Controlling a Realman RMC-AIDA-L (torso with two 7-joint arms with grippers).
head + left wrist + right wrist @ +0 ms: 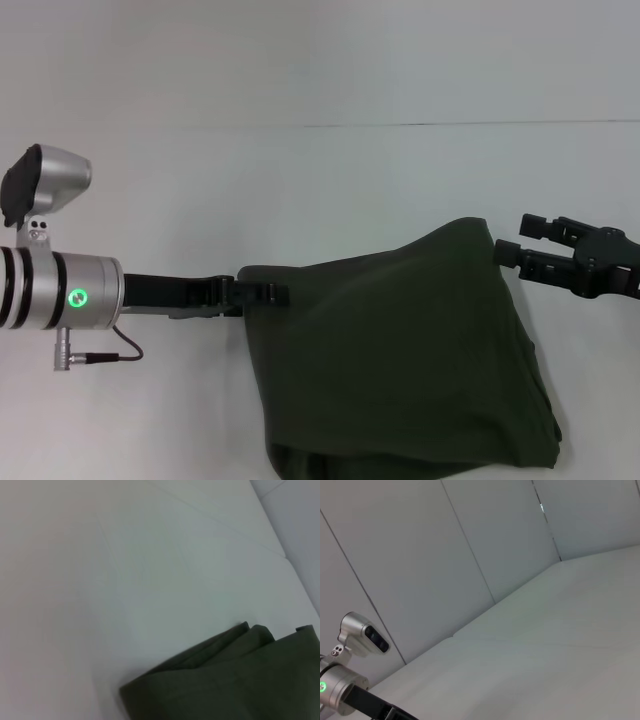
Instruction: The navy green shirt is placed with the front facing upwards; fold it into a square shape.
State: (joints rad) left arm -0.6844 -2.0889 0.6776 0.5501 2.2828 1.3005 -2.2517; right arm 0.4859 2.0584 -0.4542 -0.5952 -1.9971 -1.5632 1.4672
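The navy green shirt point(400, 360) fills the lower middle and lower right of the head view, lying folded on the white table point(300, 180). Its bottom edge runs out of the frame, so I cannot see how far it reaches toward me. Only plain green cloth faces up; no lettering, collar or label shows anywhere. Along the lower rim a second layer peeks out from under the top fold, but how many layers lie beneath is hidden.

My left hand point(268, 293) sits at the left middle of the head view, right at the shirt's upper left corner. Its dark fingers are spread apart at the cloth edge, touching it, though I cannot tell for sure whether they have fabric between them or merely rest against it. My left wrist view shows none of my own fingers, only a bunched corner of the shirt point(235, 680) in the lower right, with stacked folds.

My right hand point(520, 238) hangs at the right middle of the head view, just beside the shirt's upper right corner. Its two fingers are spread apart and grip nothing. The right wrist view shows only bare table and wall panels, with my left arm point(345, 690) cut off at the lower left.
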